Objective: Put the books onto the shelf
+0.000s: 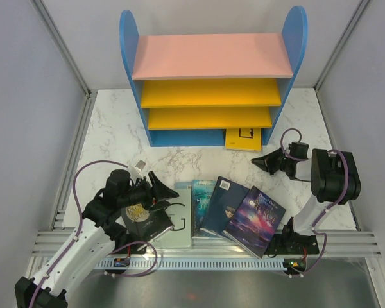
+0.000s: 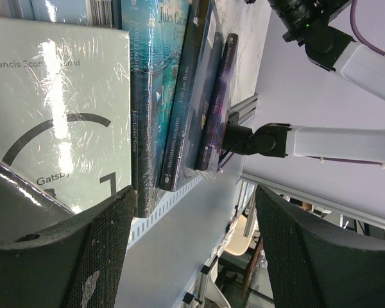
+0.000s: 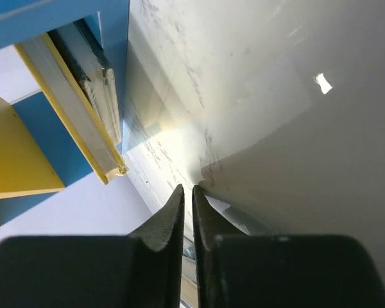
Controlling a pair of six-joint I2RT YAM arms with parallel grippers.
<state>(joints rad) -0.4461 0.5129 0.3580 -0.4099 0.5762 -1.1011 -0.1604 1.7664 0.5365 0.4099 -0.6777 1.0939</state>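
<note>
The shelf (image 1: 212,56) stands at the back, with a yellow book (image 1: 243,138) lying in its bottom bay on the right. That book's edge (image 3: 70,109) shows in the right wrist view. Several books lie in a row at the near edge: a black one with a gold moon (image 1: 145,222), a pale Gatsby one (image 1: 181,221), a teal one (image 1: 204,204), a dark blue one (image 1: 226,204) and a galaxy one (image 1: 256,221). My left gripper (image 1: 167,196) (image 2: 194,192) hangs open over the row's left end, holding nothing. My right gripper (image 1: 256,160) (image 3: 187,191) is shut and empty, just right of the yellow book.
Grey walls close in the marble table (image 1: 115,128) on three sides. A slotted metal rail (image 1: 212,262) runs along the near edge by both arm bases. The right arm's base (image 2: 346,144) shows in the left wrist view, beyond the books (image 2: 147,96).
</note>
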